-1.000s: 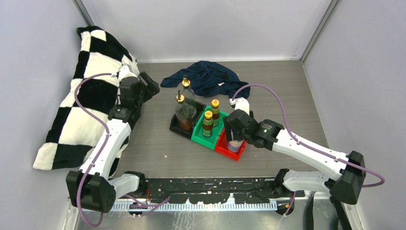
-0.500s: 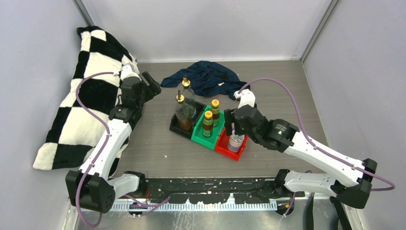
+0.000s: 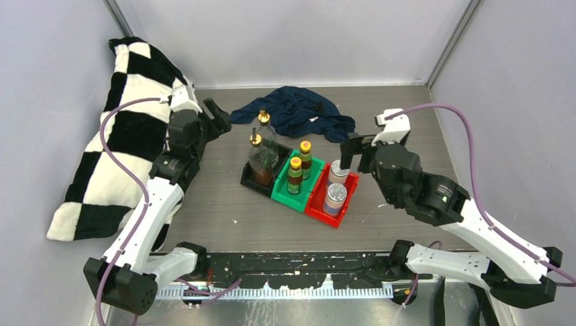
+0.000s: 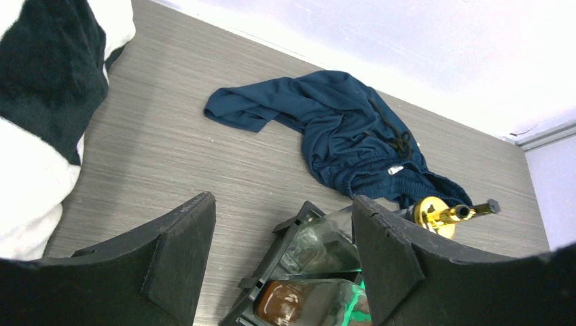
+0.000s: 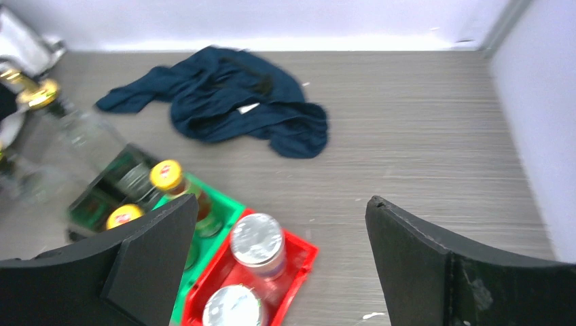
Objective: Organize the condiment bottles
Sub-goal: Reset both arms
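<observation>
Three bins stand side by side mid-table: black (image 3: pixel 253 182), green (image 3: pixel 284 195) and red (image 3: pixel 319 207). Two clear glass bottles (image 3: pixel 261 157) with gold pourer tops stand in the black bin. Two dark bottles with yellow caps (image 3: pixel 296 173) stand in the green bin. Two white-capped jars (image 3: pixel 335 197) stand in the red bin. My left gripper (image 3: pixel 216 117) is open and empty, left of and behind the black bin; its wrist view shows the glass bottles (image 4: pixel 322 241) between its fingers. My right gripper (image 3: pixel 350 153) is open and empty, just right of the far jar (image 5: pixel 257 241).
A crumpled navy cloth (image 3: pixel 295 112) lies behind the bins. A black-and-white checkered pillow (image 3: pixel 122 136) leans at the left wall. Grey walls close the table on three sides.
</observation>
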